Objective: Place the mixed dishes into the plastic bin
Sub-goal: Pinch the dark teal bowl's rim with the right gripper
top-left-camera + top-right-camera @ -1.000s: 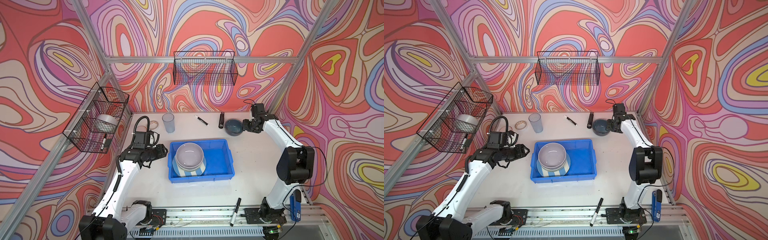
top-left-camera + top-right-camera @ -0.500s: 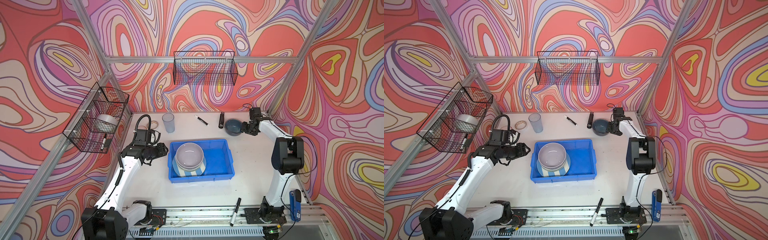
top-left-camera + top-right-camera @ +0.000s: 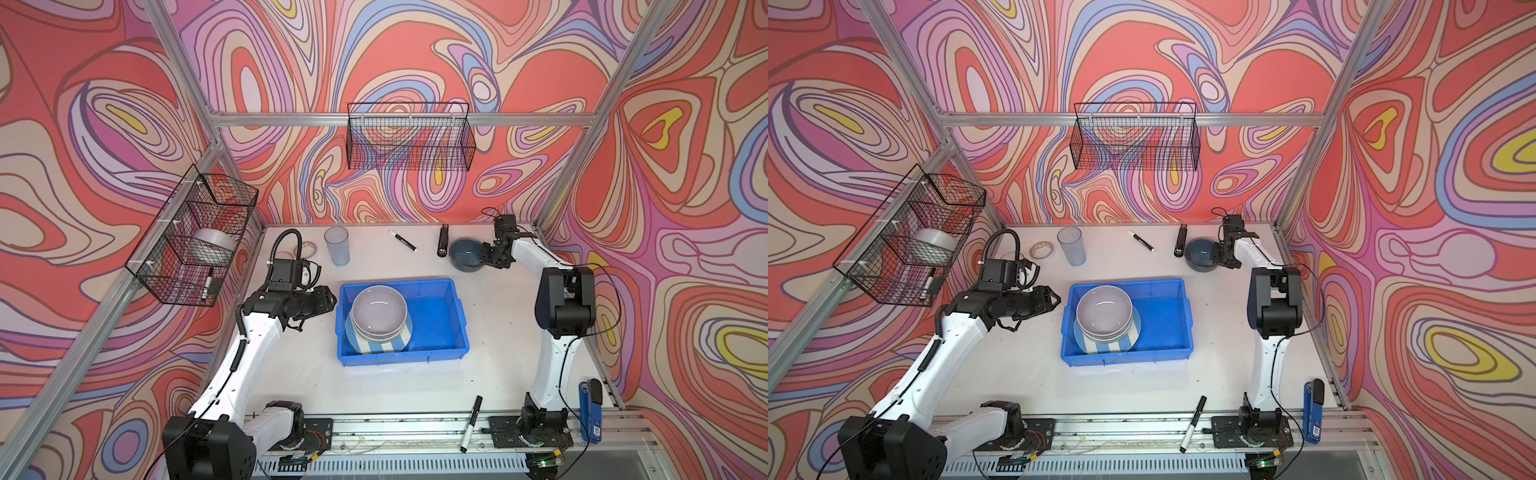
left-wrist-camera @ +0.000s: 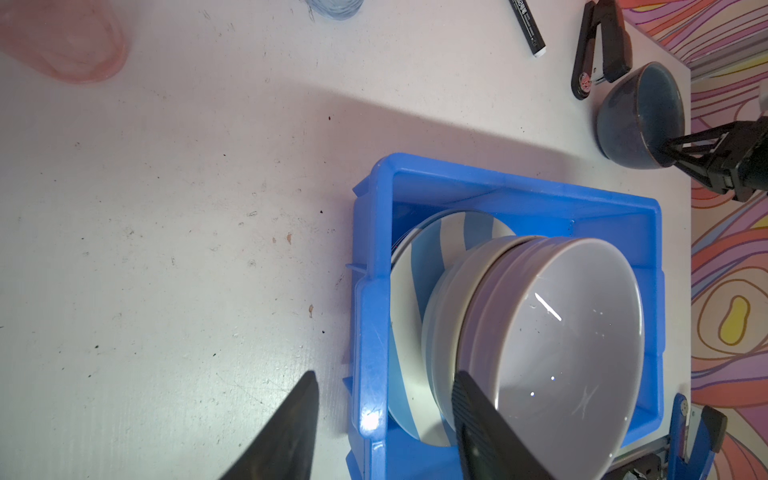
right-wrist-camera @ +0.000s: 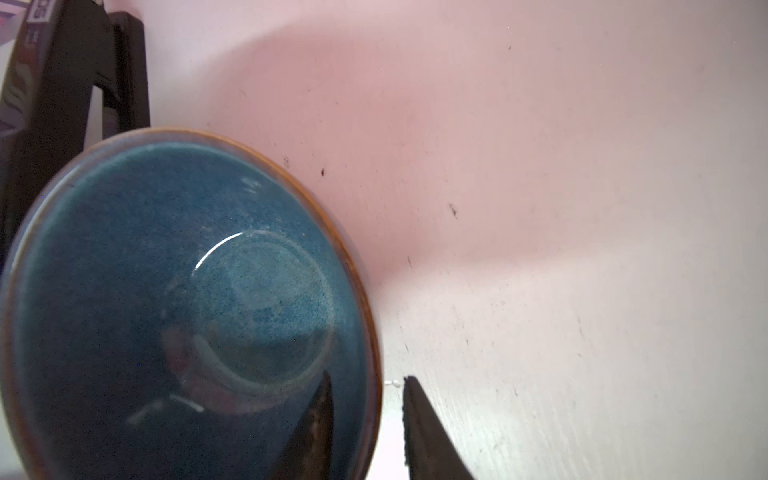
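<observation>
The plastic bin (image 3: 436,282) (image 3: 1142,281) sits mid-table and holds a blue-white striped plate (image 3: 382,347) under two nested bowls, the lavender bowl (image 3: 379,309) (image 4: 561,332) on top. At the back right stands a dark blue bowl (image 3: 465,253) (image 5: 187,291). My right gripper (image 3: 484,255) (image 5: 368,376) straddles its rim, one finger inside and one outside, with a thin gap showing outside. My left gripper (image 3: 330,299) (image 4: 384,376) hangs open over the bin's left wall, holding nothing. A bluish tumbler (image 3: 336,245) stands at the back left, and a pink tumbler (image 4: 66,41) stands near it.
A tape roll (image 3: 307,249), a marker (image 3: 402,240) and a black stapler (image 3: 444,241) lie along the back edge. Another marker (image 3: 471,424) and a blue stapler (image 3: 590,409) rest by the front rail. Wire baskets (image 3: 195,245) (image 3: 409,141) hang on the left and back walls.
The right gripper has settled over the dark blue bowl's rim and its jaws have narrowed, with the arm's elbow drawn in. The left arm has barely moved.
</observation>
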